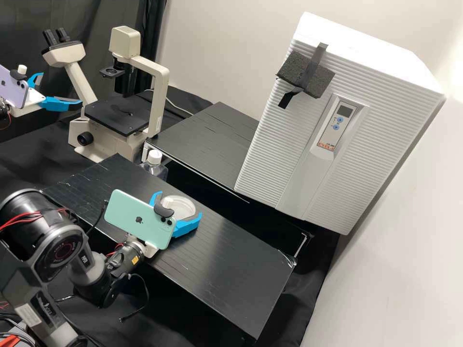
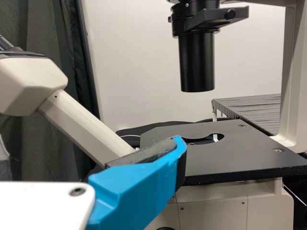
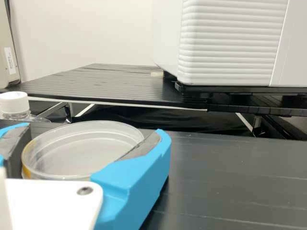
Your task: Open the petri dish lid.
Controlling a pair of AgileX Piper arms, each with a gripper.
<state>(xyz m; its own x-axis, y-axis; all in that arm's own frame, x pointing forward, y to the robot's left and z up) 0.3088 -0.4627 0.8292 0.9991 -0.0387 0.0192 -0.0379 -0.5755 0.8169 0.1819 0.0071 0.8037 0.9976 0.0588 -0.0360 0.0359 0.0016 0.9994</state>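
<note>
On the black bench, the clear round petri dish [image 1: 179, 207] sits between the blue fingers of my right gripper [image 1: 178, 205]. From the right wrist, the pads of my right gripper [image 3: 94, 130] press on opposite sides of the petri dish [image 3: 84, 146], whose left rim looks yellowish. Whether the pads hold the lid, the base or both, I cannot tell. My left gripper [image 1: 60, 90] hangs open with nothing between its fingers, at the far left in front of the microscope. The left wrist view has one blue finger of the left gripper [image 2: 139, 184] before the microscope stage.
A microscope [image 1: 118, 115] stands at the back left. A white-capped bottle [image 1: 154, 166] is behind the bench's far edge, left of the dish. The white ribbed incubator [image 1: 308, 144] stands on a rear black shelf [image 1: 212, 140]. Black bench surface [image 1: 231, 270] extends right of the dish.
</note>
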